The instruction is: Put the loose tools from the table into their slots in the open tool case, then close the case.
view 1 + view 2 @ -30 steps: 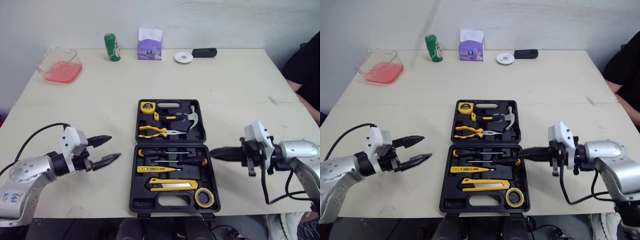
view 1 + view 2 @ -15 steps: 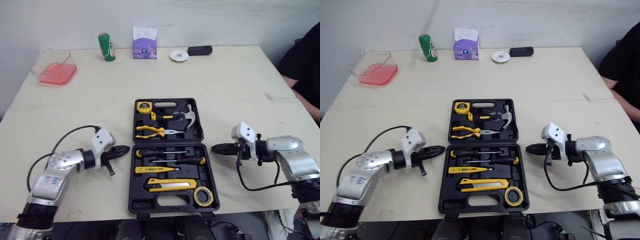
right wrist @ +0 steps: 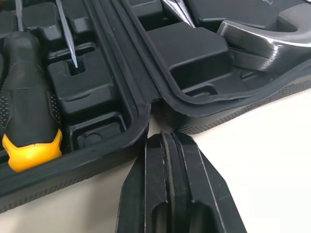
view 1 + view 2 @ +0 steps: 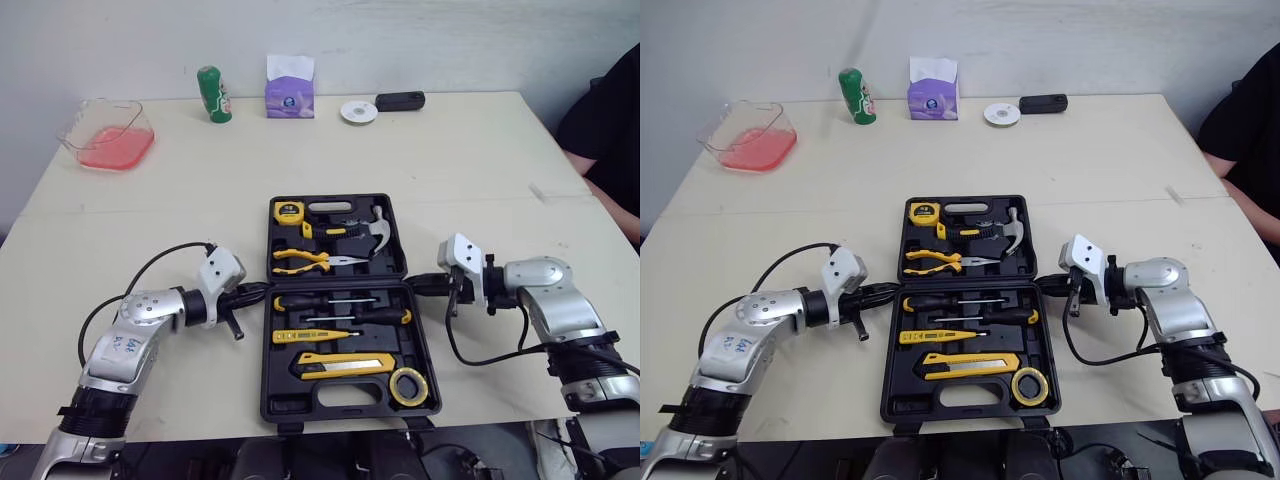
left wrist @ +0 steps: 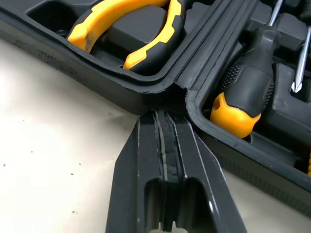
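The black tool case (image 4: 268,350) lies open in the middle of the table. Its far half holds a tape measure (image 4: 290,212), a hammer (image 4: 375,228) and yellow pliers (image 4: 305,262). Its near half holds screwdrivers (image 4: 330,302), a yellow tester (image 4: 310,336), a utility knife (image 4: 345,365) and a tape roll (image 4: 407,386). My left gripper (image 4: 262,293) is shut and empty, its tip against the hinge notch on the case's left side (image 5: 163,116). My right gripper (image 4: 415,283) is shut and empty too, its tip at the hinge notch on the right side (image 3: 163,138).
Along the table's far edge stand a pink-filled clear tub (image 4: 103,135), a green can (image 4: 210,93), a purple tissue pack (image 4: 290,88), a white disc (image 4: 354,111) and a black device (image 4: 400,100). A person in black (image 4: 610,130) sits at the right.
My left gripper has shut and moved right to the case's left hinge. My right gripper, shut throughout, has moved left to the right hinge. The camera has shifted a little.
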